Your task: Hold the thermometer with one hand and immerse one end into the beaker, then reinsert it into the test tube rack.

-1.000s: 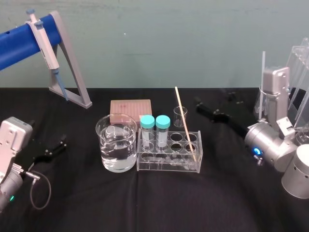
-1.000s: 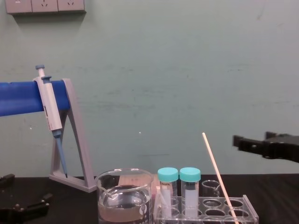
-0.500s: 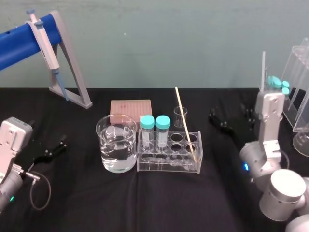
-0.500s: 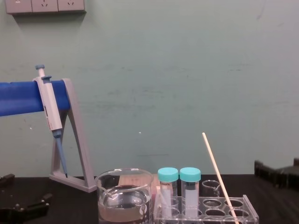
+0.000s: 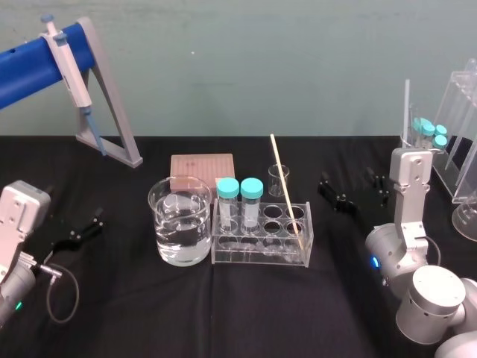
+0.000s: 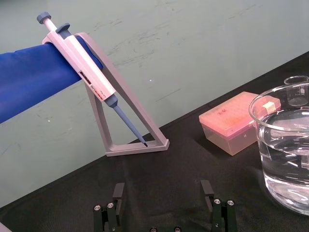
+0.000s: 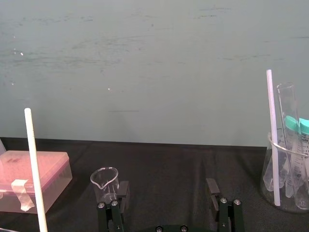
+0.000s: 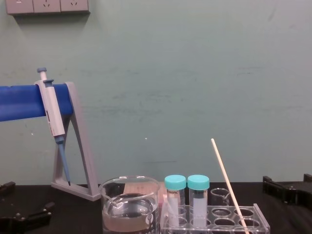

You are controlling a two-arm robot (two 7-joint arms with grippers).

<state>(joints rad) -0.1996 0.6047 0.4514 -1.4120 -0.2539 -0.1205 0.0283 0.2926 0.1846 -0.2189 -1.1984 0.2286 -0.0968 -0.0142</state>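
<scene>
The thermometer (image 5: 285, 190), a thin cream rod, leans in a right-hand hole of the clear test tube rack (image 5: 261, 256); it also rises above the rack (image 8: 214, 225) as the thermometer (image 8: 228, 184) in the chest view. The wide beaker (image 5: 179, 220) of clear liquid stands just left of the rack. My right gripper (image 5: 356, 190) hovers low to the right of the rack, open and empty, apart from the thermometer (image 7: 35, 169). The right gripper (image 7: 167, 193) shows spread fingers. My left gripper (image 5: 78, 231) rests open at the table's left, and the left gripper (image 6: 163, 191) holds nothing.
Two teal-capped tubes (image 5: 239, 198) stand in the rack's left holes. A tiny glass beaker (image 5: 278, 179) and a pink tip box (image 5: 201, 165) sit behind the rack. The pipette stand (image 5: 104, 104) is at the back left. A flask of tubes (image 7: 287, 179) and clear holders stand at the far right.
My right gripper has drawn back from beside the thermometer's top, moving right and down as the arm folded. The thermometer, rack, beaker and left arm have not moved.
</scene>
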